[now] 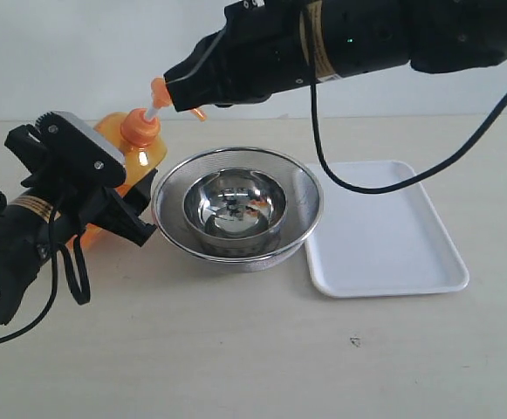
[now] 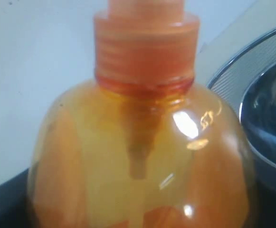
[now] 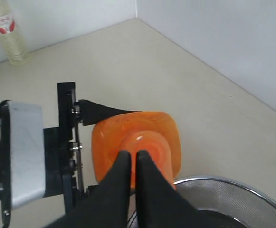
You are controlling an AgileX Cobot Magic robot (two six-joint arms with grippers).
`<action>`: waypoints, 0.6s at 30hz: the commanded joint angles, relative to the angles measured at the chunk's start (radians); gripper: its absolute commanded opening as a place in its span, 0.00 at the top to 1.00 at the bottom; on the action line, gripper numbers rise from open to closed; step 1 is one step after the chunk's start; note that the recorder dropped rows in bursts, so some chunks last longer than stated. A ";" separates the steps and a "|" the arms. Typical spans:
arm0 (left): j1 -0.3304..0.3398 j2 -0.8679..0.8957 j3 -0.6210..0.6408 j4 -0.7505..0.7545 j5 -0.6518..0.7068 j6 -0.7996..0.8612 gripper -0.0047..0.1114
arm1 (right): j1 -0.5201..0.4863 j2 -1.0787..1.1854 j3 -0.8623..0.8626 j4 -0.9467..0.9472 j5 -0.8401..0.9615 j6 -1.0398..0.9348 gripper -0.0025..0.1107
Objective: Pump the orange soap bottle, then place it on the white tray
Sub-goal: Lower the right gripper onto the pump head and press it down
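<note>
- Left gripper (image 1: pixel 113 205) sits nearest you, clamped across the belly of the orange soap bottle (image 1: pixel 145 154) (its wrist view shows little but orange plastic).
- You have the bottle at the table's left side, just beside the mesh steel bowl (image 1: pixel 310 205). Its long axis leans slightly toward that bowl as it rises.
- Right gripper (image 1: pixel 173 87) has its 2 fingers pressed together on nothing, tips on top of the pump head (image 1: pixel 158 85). With the head directly beneath the tips, I judge your press should follow the leaning stem.
- Farther right lies the white tray (image 1: pixel 384 262), with the mesh bowl and the smaller steel bowl (image 1: pixel 236 205) inside it between tray and bottle. Your right arm is nearer the tray, yet the left one holds the bottle.
</note>
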 commanded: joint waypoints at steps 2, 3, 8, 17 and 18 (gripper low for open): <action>0.001 0.013 -0.008 -0.004 0.011 -0.036 0.92 | 0.002 0.030 -0.044 0.010 0.004 -0.014 0.97; 0.001 0.013 -0.008 -0.004 0.011 -0.036 0.92 | 0.002 0.040 -0.046 0.013 0.004 -0.014 0.97; 0.001 0.013 -0.008 -0.004 0.011 -0.038 0.92 | 0.002 0.080 -0.064 0.013 0.010 -0.016 0.97; 0.001 0.013 -0.008 0.036 0.013 -0.059 0.92 | 0.005 0.129 -0.064 0.011 -0.028 -0.014 0.97; 0.001 0.013 -0.008 0.040 0.015 -0.063 0.92 | 0.005 0.133 -0.064 0.011 -0.037 -0.012 0.97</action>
